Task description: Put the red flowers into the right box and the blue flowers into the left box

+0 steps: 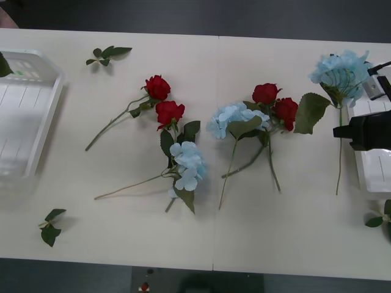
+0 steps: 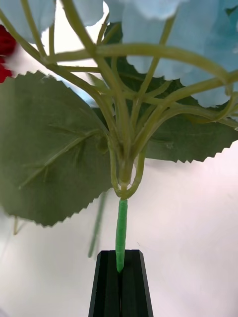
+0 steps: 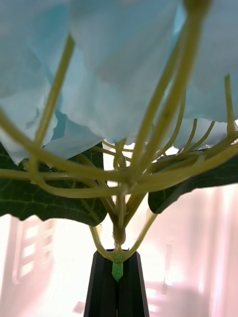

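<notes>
My right gripper (image 1: 338, 131) (image 2: 120, 270) is shut on the stem of a blue flower (image 1: 342, 70) (image 2: 163, 39), held at the table's right side by the right box (image 1: 372, 174). My left gripper (image 3: 117, 277) is shut on the stem of another blue flower (image 3: 119, 74), with the ribbed bottom of a white tray behind it. The left box (image 1: 27, 116) sits at the left edge. Two red flowers (image 1: 164, 99) lie left of centre beside a blue flower (image 1: 188, 163). Two more red flowers (image 1: 276, 102) lie right of centre against another blue flower (image 1: 235, 117).
Loose green leaf sprigs lie at the back left (image 1: 107, 55), the front left (image 1: 50, 227) and the front right edge (image 1: 382, 217). A dark leaf (image 1: 3, 64) pokes in over the left box. The stems on the table cross one another.
</notes>
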Tool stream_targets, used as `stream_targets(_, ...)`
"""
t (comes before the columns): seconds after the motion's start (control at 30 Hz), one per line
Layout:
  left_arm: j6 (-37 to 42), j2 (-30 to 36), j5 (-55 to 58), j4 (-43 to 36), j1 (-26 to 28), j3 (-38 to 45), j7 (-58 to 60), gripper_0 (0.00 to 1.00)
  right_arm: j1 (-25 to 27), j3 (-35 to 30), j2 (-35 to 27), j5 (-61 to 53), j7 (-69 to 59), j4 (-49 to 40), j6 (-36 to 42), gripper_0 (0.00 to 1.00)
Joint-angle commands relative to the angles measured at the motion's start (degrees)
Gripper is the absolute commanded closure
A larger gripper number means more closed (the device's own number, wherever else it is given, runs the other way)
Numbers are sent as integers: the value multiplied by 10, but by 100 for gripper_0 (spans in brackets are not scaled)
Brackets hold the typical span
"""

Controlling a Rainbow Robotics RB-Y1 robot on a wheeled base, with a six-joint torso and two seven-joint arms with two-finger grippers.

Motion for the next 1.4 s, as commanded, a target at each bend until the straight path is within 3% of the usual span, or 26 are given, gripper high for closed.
stream_targets(0.03, -30, 4, -29, 44, -21, -3, 17, 100, -8, -15, -18, -88, 61, -19, 4, 100)
stream_targets(0.23, -57, -3, -71, 96, -21, -4, 8, 100, -17, -21, -18, -217, 93, -17, 4, 100)
stream_targets(0.43, -124, -6, -73, 117, -21, -72, 14, 96, -37, -20, -13, -348, 86, 1, 4, 100)
stream_targets(0.63, -158, -7, -72, 125, -21, -92, 16, 54, -75, -7, 4, -434, 79, 31, 4, 100)
stream_targets(0.8, -174, -7, -67, 119, -20, -92, 16, 8, -125, -4, 31, -452, 70, 39, 4, 100)
stream_targets(0.87, -182, -6, -51, 117, -20, -89, 15, 0, -142, -3, 38, -453, 67, 39, 4, 100)
stream_targets(1.1, -150, 7, 57, 55, -12, -25, 8, 0, -188, 12, 60, -474, 62, 38, -10, 100)
stream_targets(1.27, -56, 1, 139, -57, 27, 90, 16, 0, -199, 55, 70, -480, 57, 20, -59, 100)
stream_targets(1.4, -3, -17, 212, -170, 86, 178, 22, 0, -203, 89, 74, -479, 53, 6, -92, 100)
